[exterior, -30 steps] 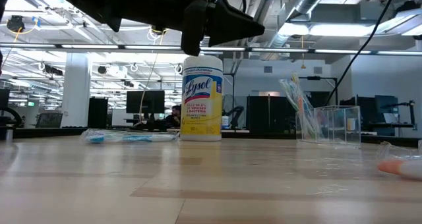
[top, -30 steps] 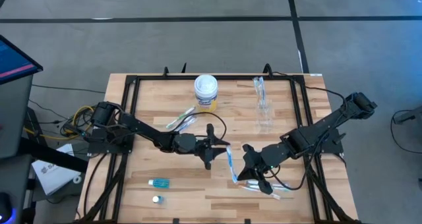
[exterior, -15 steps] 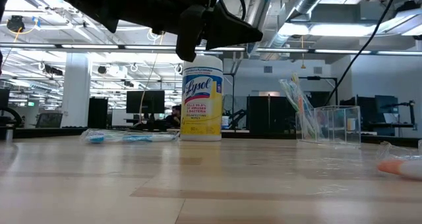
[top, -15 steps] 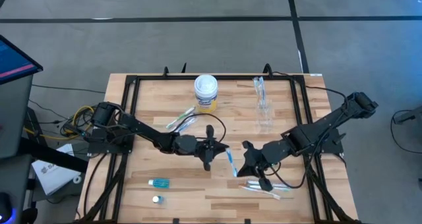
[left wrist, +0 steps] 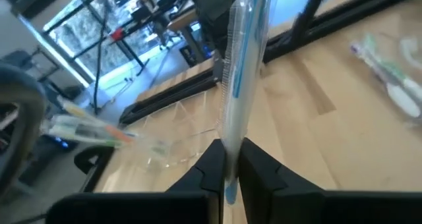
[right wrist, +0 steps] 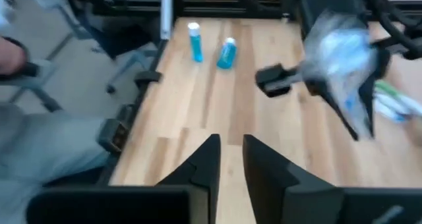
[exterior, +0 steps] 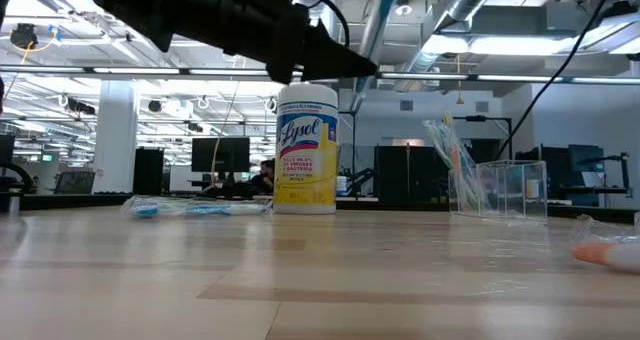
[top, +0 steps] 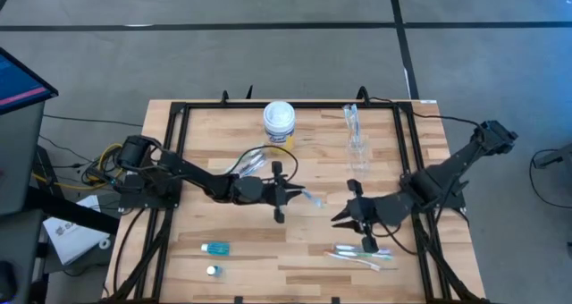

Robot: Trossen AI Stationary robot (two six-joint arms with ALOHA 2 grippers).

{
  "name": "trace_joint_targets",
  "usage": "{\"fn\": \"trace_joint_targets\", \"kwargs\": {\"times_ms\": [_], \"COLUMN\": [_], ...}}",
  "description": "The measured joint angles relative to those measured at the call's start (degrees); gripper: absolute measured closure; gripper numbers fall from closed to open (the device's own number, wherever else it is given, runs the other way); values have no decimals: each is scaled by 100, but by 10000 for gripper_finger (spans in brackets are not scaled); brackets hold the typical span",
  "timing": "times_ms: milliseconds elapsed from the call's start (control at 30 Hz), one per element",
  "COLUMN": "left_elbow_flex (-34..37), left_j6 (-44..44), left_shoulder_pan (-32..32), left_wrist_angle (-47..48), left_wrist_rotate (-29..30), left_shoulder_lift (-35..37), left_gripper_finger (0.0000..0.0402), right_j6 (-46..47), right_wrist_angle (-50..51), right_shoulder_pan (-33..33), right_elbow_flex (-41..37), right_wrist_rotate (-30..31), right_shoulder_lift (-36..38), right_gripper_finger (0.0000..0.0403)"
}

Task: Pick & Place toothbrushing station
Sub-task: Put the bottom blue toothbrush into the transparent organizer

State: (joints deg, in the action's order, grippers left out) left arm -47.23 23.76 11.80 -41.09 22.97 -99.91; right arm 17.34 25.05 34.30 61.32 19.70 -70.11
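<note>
The left gripper (top: 293,194) is clamped on the wrapped toothbrush (left wrist: 239,72), its long axis pointing toward the right gripper (top: 344,216), which stands slightly apart, empty.

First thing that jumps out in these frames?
The left tool, raised over mid-table, is shut on a wrapped blue toothbrush that sticks up between its fingers. The right tool hangs just to its right, above three more toothbrushes lying near the front edge. At the back stands a yellow Lysol canister, with clear cups holding brushes to its right.
</note>
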Motion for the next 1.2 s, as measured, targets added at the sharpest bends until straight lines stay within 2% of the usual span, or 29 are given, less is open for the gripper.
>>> {"fn": "trace_joint_targets", "kwargs": {"times_ms": [300, 567, 867, 933, 1067, 1200], "left_elbow_flex": [5, 10, 10, 10, 10, 10], "left_j6": [-723, -1066, -1245, -1248, -1249, -1249], "left_shoulder_pan": [-51, -67, -65, -65, -65, -65], "left_wrist_angle": [-133, -389, -660, -671, -672, -672], "left_wrist_rotate": [-611, -910, -1240, -1256, -1271, -1271], "left_shoulder_lift": [47, 47, 47, 47, 47, 47], "left_gripper_finger": [387, 387, 387, 387, 387, 387], "right_j6": [-289, -419, -732, -820, -1433, -1949], "right_wrist_angle": [-9, -145, -539, -918, -2399, -3411], "right_shoulder_pan": [377, 386, 187, 122, 17, 33], "right_elbow_flex": [-76, -76, -115, -395, -1167, -1508], "right_wrist_rotate": [1617, 2247, 2564, 2568, 2539, 2540], "right_shoulder_lift": [-144, -145, -252, -249, -203, 39], "right_gripper_finger": [314, 280, 243, 241, 244, 249]}}
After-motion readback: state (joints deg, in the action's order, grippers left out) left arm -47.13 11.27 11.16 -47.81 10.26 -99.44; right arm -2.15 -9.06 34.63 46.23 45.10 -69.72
